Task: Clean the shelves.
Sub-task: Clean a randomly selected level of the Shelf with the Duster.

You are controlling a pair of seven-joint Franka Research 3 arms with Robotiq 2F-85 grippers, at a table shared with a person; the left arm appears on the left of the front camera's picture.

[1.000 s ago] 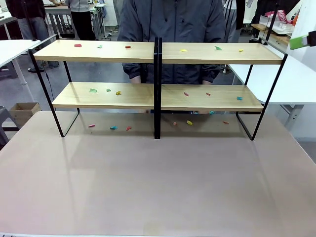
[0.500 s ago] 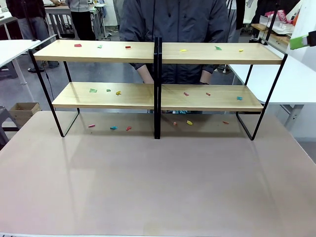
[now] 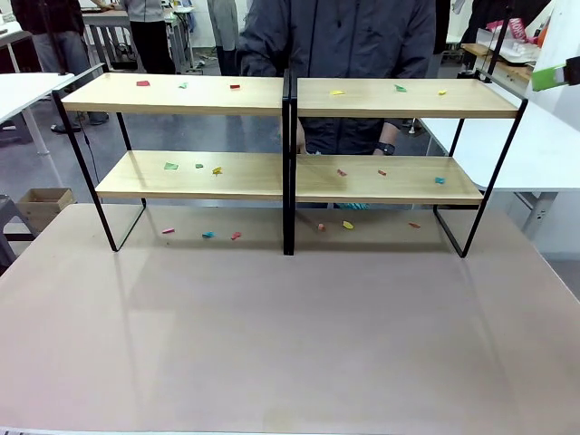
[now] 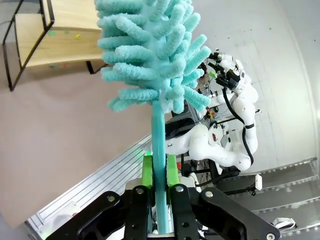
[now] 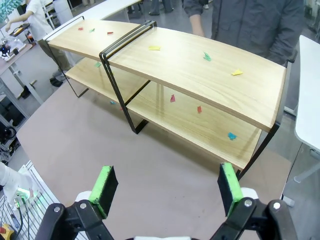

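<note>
Over the last second only the person (image 3: 335, 36) behind the shelves (image 3: 245, 177) has shifted. The shelves stand unmoved along the tabletop's far edge with coloured scraps (image 3: 217, 169) on both tiers, so cleaning looks not yet begun. The left wrist view adds the left gripper (image 4: 159, 171) clenched on the duster (image 4: 150, 55) handle; the right wrist view shows the right gripper (image 5: 166, 186) spread wide and empty.

The table (image 3: 272, 344) fills the lower frame and bears the shelves (image 3: 227, 177) across the upper half, with coloured scraps (image 3: 348, 225) on the boards and the tabletop beneath.
</note>
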